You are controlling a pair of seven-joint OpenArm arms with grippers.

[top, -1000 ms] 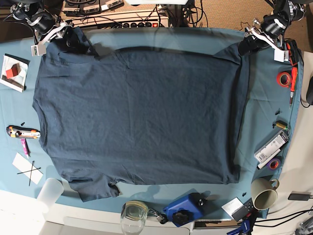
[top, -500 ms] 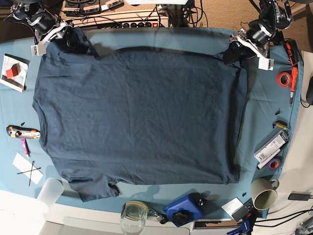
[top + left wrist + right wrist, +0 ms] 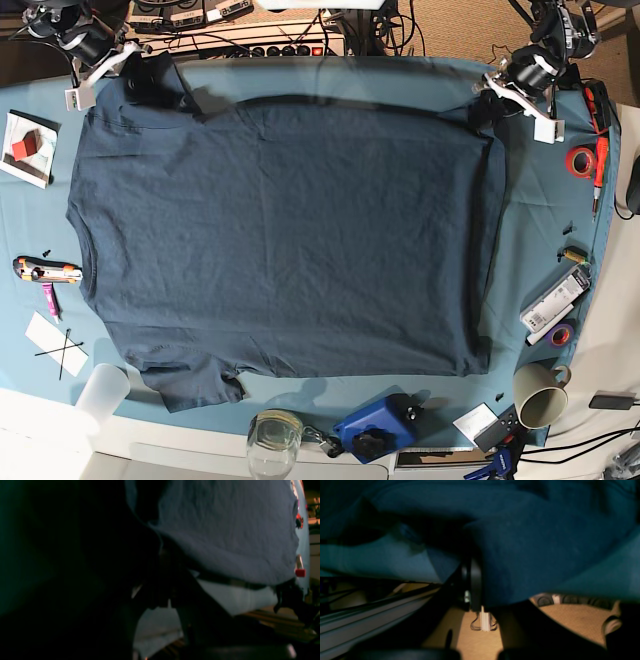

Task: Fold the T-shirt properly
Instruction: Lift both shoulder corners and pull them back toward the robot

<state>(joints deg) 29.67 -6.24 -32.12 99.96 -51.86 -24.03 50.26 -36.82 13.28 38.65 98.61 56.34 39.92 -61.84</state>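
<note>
The dark slate-blue T-shirt (image 3: 280, 230) lies spread flat on the teal table cloth (image 3: 540, 220), with a sleeve at the near left. My left gripper (image 3: 484, 107) is at the shirt's far right corner and looks shut on the fabric. In the left wrist view the shirt (image 3: 225, 530) hangs lifted above the cloth (image 3: 237, 597). My right gripper (image 3: 140, 78) is at the far left corner. In the right wrist view its finger (image 3: 475, 580) pinches a fold of the shirt (image 3: 532, 542) at the table edge.
On the right are a red tape roll (image 3: 580, 160), a marker box (image 3: 555, 298) and a mug (image 3: 540, 393). Along the near edge are a glass (image 3: 273, 437), a blue device (image 3: 375, 425) and a plastic cup (image 3: 100, 395). On the left are a white tray (image 3: 27, 148) and a knife (image 3: 45, 268).
My left gripper has moved at the far right corner, inward toward the shirt and then a little back. The right gripper has shut at the far left corner.
</note>
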